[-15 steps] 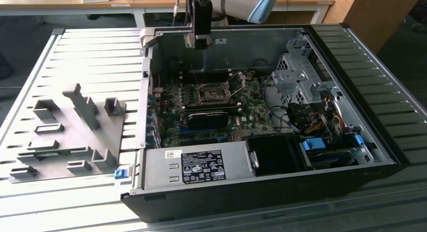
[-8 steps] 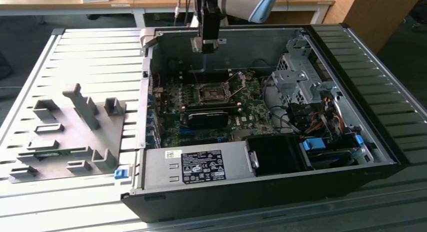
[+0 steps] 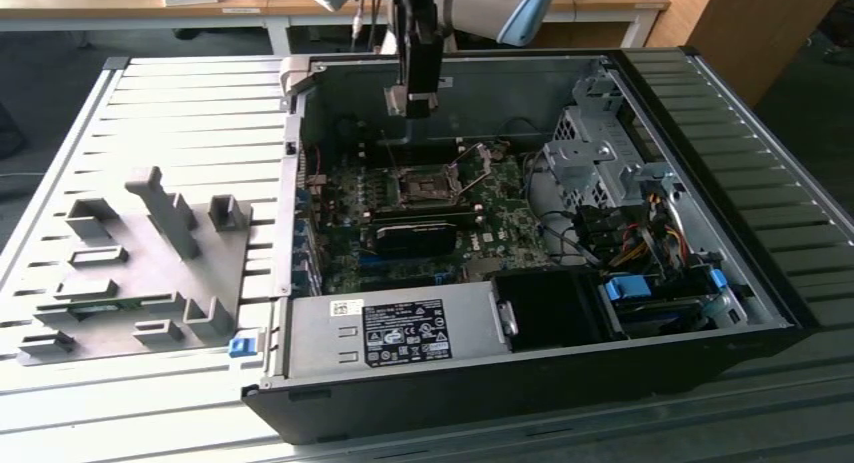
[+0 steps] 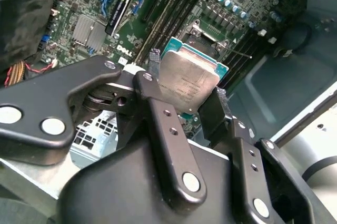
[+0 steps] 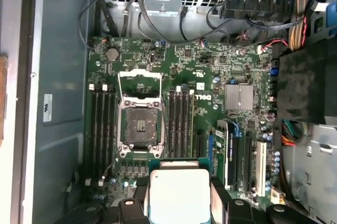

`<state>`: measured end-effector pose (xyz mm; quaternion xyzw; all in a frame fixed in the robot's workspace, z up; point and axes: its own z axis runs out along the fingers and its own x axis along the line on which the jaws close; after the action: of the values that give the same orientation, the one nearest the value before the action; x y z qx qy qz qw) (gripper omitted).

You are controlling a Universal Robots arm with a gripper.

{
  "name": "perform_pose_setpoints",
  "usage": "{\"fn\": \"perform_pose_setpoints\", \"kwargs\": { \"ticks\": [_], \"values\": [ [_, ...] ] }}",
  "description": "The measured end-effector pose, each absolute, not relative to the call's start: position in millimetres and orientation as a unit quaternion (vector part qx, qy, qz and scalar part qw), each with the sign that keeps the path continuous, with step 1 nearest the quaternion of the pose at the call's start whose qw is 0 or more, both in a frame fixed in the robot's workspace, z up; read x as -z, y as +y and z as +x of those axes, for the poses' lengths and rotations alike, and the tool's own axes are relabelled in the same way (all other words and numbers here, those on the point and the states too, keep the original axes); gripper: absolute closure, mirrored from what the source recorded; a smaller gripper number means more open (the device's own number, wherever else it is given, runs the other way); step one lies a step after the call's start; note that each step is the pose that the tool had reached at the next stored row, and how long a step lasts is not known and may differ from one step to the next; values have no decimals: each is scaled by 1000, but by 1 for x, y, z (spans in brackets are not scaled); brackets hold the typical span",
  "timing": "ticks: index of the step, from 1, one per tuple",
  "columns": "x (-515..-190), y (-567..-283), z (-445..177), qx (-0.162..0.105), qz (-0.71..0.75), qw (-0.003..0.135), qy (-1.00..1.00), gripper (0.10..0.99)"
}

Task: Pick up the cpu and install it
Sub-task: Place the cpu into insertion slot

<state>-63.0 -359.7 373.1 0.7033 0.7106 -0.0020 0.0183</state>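
Hand (image 4: 185, 80) shut tight on cpu (image 4: 190, 76), black fingers (image 4: 158, 113) pressed on two sides. Cpu lay flat, shiny silver top up, in both wrist views. Cpu hung in air over green board (image 5: 210, 76) inside open computer case (image 3: 534, 383), not touching board. Socket (image 5: 140, 128) stood open, lid frame flipped up, near cpu but apart. In exterior view, arm (image 3: 424, 33) reached down over far part of case. Grey blocks (image 3: 134, 253) sat on tabletop (image 3: 187, 113), at exterior view's left of case.

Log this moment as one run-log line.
tool: shut on shiny silver-grey square cpu | location: over green motherboard in open black computer case | black square socket: open, empty | cpu: not seated
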Motion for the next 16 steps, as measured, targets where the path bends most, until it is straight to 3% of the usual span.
{"fn": "perform_pose_setpoints", "kwargs": {
  "ticks": [16],
  "values": [
    [-358, -350, -56, 2, 703, 18, 711, 541]
  ]
}}
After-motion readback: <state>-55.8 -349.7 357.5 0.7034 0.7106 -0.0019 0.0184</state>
